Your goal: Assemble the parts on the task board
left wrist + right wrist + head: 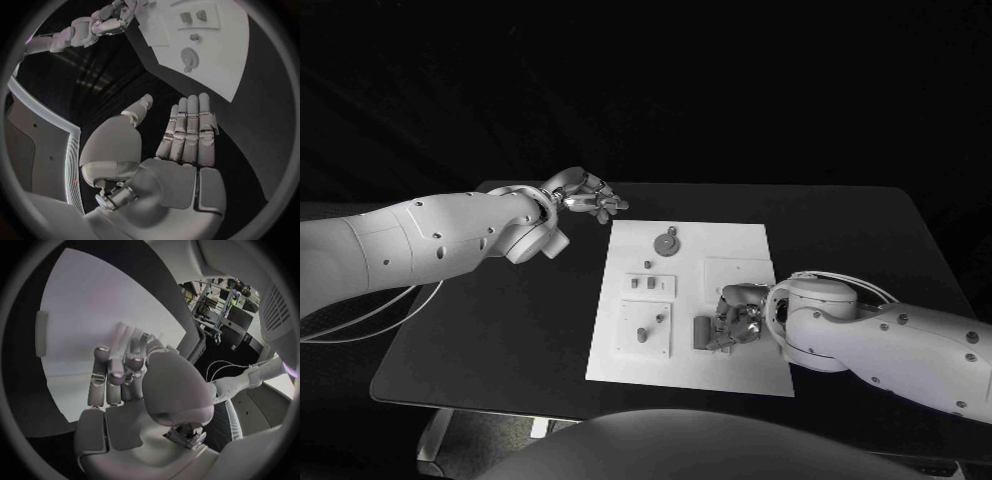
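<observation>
The white task board (687, 345) lies in the middle of the black table. At its far end rests a round grey part (669, 241); nearer are a small plate with two pegs (648, 284) and another with two pegs (645, 329). A grey bar (702, 333) lies just left of my right hand (737, 318), which hovers low over the board's near right area. Its fingers (117, 371) are curled in behind the thumb, which hides anything between them. My left hand (584, 196) hangs over the table off the board's far left corner, fingers (189, 131) straight and together, holding nothing.
In the left wrist view, the board (240, 65) shows with the round part (189, 59) and my right hand (107, 25) beyond it. Bare black table (502, 320) stretches left of the board, a narrower strip to its right.
</observation>
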